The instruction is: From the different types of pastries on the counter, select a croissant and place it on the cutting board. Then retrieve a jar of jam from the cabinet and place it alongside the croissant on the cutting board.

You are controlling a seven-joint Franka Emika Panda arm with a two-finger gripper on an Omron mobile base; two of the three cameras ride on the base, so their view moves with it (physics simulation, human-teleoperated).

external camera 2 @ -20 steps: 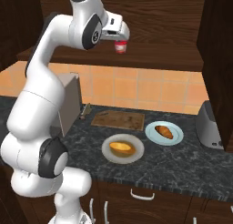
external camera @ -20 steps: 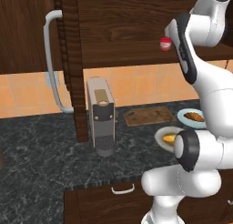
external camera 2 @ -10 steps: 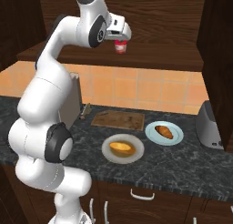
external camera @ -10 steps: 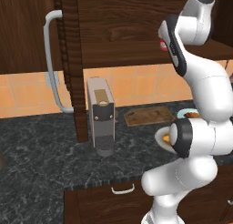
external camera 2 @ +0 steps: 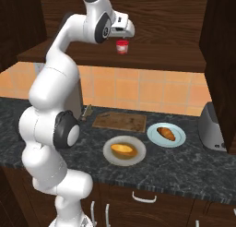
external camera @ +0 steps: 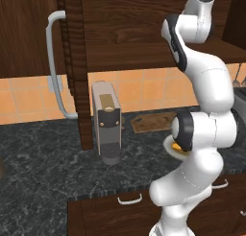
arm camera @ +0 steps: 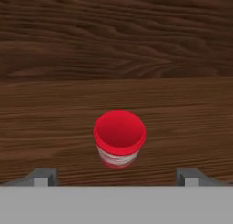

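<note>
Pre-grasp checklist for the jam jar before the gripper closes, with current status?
1. Cabinet open, shelf reachable: ok.
2. Jar of jam upright on the shelf, red lid up: ok.
3. Gripper open, fingertips spread wider than the jar: ok.
4. Jar centred between the fingertips in the hand view: ok.
5. Gripper low enough to clamp the jar body: not ok, it sits above the jar in the right base view.
6. Croissant on the cutting board: not ok, it lies on a light blue plate beside the board.
</note>
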